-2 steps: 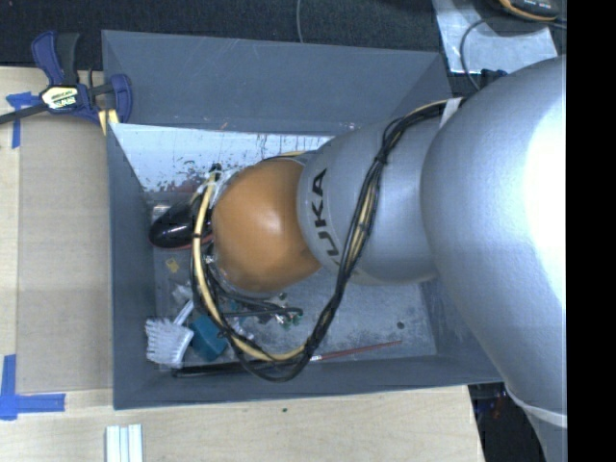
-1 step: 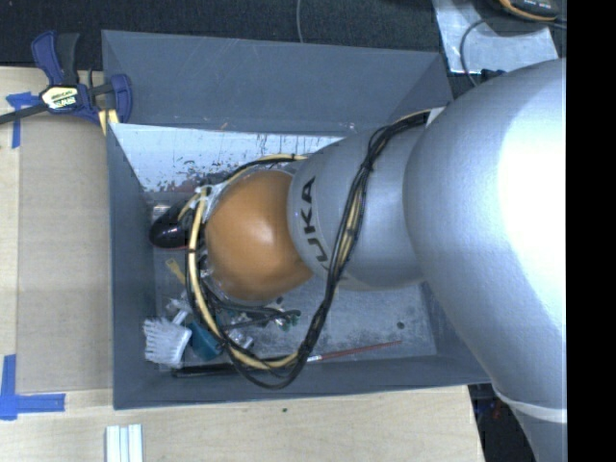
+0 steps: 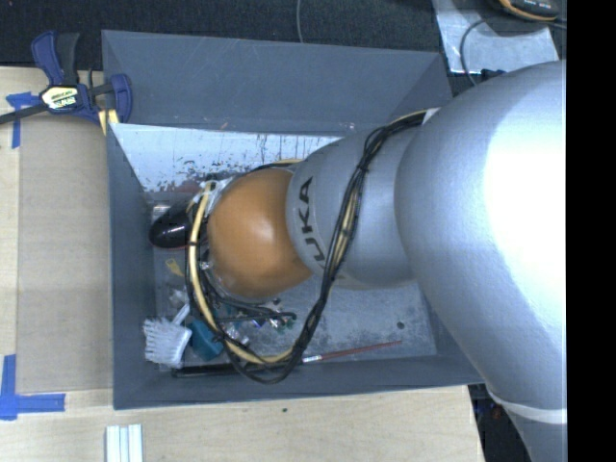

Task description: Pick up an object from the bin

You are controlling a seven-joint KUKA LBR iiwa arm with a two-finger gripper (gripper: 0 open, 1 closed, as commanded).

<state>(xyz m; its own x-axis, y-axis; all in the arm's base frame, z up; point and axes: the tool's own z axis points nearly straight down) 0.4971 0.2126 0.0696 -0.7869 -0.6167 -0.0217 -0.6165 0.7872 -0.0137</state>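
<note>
One silver-grey robot arm (image 3: 462, 210) reaches into the grey metal bin (image 3: 279, 85), and its rounded orange wrist cover (image 3: 250, 234) hangs over the bin floor. Yellow and black cables (image 3: 198, 258) loop around the cover's left and lower sides. The tool (image 3: 252, 318) sits beneath the orange wrist cover, tucked among those cables. Whether it is open or closed cannot be told, nor whether it has hold of anything.

A handful of small things lie around the cover. Just left of it rests a glossy black rounded lump (image 3: 168, 229), close against the yellow cable. Below and to the left of the cover lies a white bristly brush head (image 3: 166, 343). Just right of the brush head, a teal plastic piece (image 3: 204, 340) lies tilted, partly crossed by the cable loop. Further below the cover, a thin black rod (image 3: 202, 372) lies along the foot of the bin's near wall. Below and to the right of the cover, a slender red-brown stick with a pale tip (image 3: 358, 351) lies almost level on the floor, its pale end toward the cables. Small mixed bits (image 3: 274, 321) sit under the cover's lower edge, too tangled with the wiring to make out.

Which of these things the tool is over cannot be told. The teal plastic piece and the mixed bits lie nearest the spot beneath the cover.
</note>
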